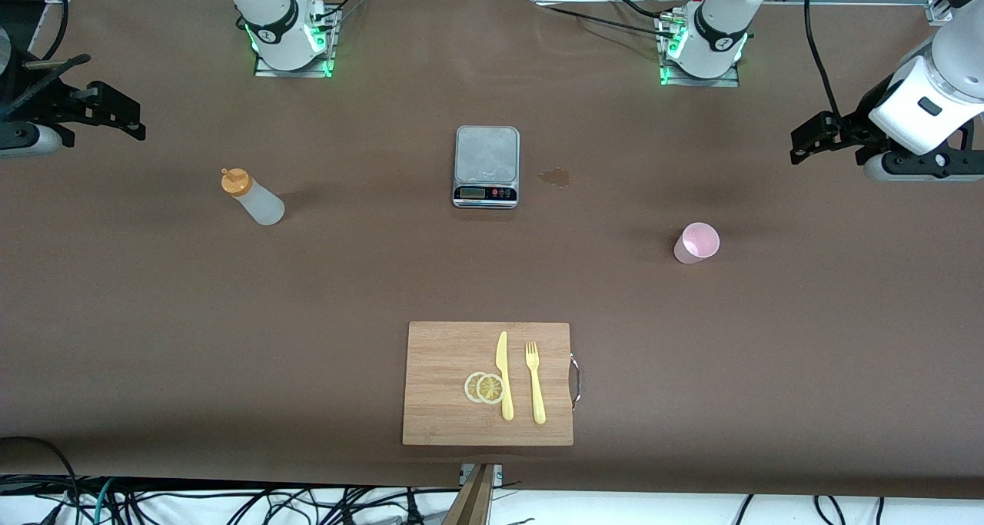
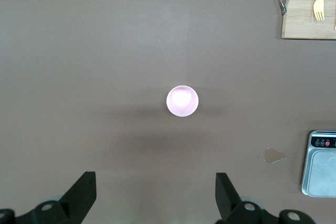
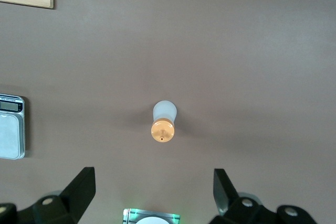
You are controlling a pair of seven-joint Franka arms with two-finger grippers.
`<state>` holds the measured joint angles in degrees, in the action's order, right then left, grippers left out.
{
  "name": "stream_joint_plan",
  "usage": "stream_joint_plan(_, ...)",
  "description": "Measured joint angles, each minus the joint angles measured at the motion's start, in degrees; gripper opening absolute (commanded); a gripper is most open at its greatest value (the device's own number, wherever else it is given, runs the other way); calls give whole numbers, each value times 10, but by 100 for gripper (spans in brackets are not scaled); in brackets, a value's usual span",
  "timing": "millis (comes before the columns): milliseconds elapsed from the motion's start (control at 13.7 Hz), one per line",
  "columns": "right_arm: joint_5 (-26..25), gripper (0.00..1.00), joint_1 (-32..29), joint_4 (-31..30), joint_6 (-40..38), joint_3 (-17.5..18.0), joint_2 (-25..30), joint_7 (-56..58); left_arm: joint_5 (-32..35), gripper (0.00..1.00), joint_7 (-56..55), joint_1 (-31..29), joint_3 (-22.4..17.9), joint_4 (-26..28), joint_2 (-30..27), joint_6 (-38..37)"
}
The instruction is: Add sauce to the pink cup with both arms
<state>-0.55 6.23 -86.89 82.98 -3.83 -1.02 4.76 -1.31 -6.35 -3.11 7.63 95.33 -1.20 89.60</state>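
Observation:
The sauce bottle [image 1: 254, 198], translucent white with an orange cap, stands upright on the brown table toward the right arm's end. In the right wrist view the bottle [image 3: 163, 120] is seen from above, well below my open, empty right gripper [image 3: 154, 174]. In the front view that right gripper [image 1: 137, 124] hangs above the table's edge at the right arm's end. The pink cup [image 1: 697, 243] stands upright toward the left arm's end. My left gripper [image 1: 799, 147] hangs open and empty high above the table there, with the cup [image 2: 182, 100] far below its fingers [image 2: 155, 178].
A silver kitchen scale [image 1: 486, 166] sits mid-table between bottle and cup, with a small brownish stain [image 1: 555, 176] beside it. Nearer the front camera lies a wooden cutting board [image 1: 438, 410] with lemon slices [image 1: 484, 387], a yellow knife [image 1: 504, 375] and a fork [image 1: 535, 383].

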Motion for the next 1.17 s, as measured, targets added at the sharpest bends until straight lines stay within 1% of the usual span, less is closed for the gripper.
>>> stream_joint_plan(1168, 2, 99, 1, 0, 7, 1, 0, 0, 0, 100, 0, -1, -1, -15, 11, -19)
